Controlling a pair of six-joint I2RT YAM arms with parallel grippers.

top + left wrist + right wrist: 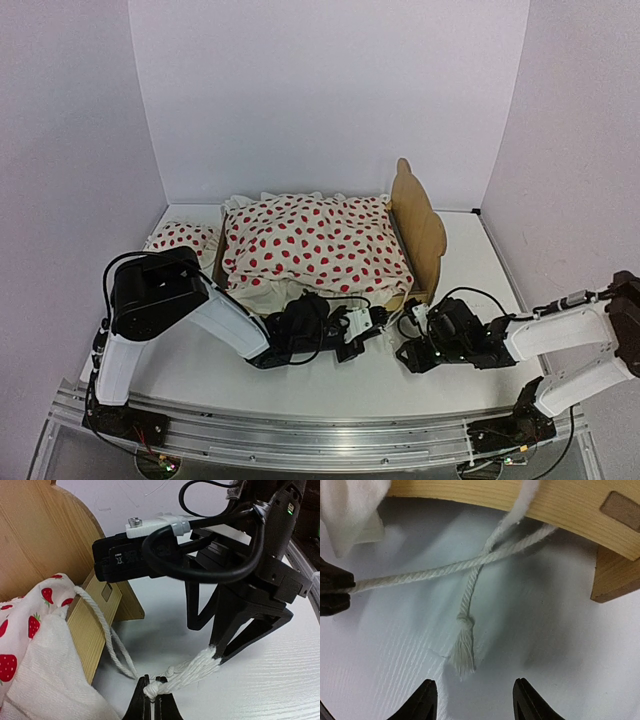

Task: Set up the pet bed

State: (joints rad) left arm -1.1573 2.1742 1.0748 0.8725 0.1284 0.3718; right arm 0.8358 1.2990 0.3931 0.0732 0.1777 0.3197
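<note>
White wood-grain table (pixel 300 385): the plywood pet bed (pixel 420 225), scallop-topped at one end, sits mid-back under a red-spotted blanket (pixel 310 245). The left gripper (pixel 151 702) pinches a twisted white cord (pixel 107 632). The right gripper (pixel 476 700) stands spread beside a knotted, frayed tassel (pixel 464 652).

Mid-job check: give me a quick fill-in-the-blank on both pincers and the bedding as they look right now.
1. The left pincer is ___ on the white cord.
2. The right pincer stands ___, holding nothing, with a tasselled cord end lying on the table just ahead of it.
3. The blanket on the pet bed is white with ___ dots.
Missing words: shut; open; red.
</note>
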